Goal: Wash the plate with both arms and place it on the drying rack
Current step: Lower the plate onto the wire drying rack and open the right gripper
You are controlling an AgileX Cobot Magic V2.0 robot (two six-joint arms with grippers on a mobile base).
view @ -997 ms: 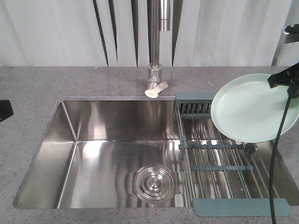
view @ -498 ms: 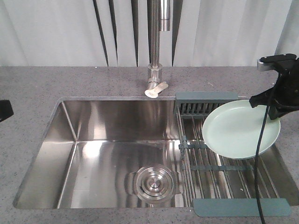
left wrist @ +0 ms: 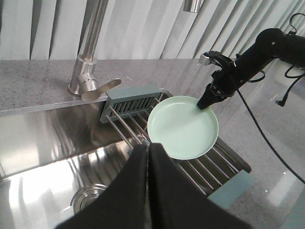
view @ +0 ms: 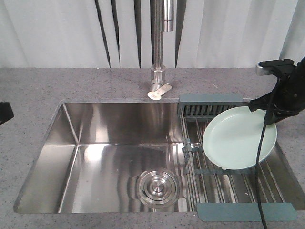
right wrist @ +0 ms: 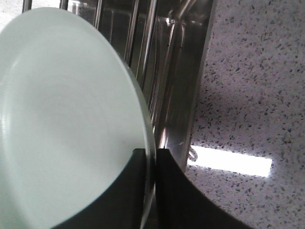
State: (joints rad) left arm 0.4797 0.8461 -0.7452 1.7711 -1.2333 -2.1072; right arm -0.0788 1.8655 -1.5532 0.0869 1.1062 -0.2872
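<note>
Your right gripper (view: 265,113), fingers pinching the plate (view: 238,138) rim, has dropped it toward the drying rack (view: 224,176), lower right. Nearly placed. Left fingers (left wrist: 145,157) look closed, empty.

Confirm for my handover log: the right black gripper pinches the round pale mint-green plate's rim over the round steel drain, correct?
Not quite: the right black gripper pinches the round pale mint-green plate over the steel-rod drying rack, not the drain; the front-facing view shows it.

The front camera looks down from high up at the whole sink (view: 119,143) and rack (view: 228,176). The left wrist camera looks across from farther off. The right wrist camera sits very close. All three see the plate (view: 238,138).
</note>
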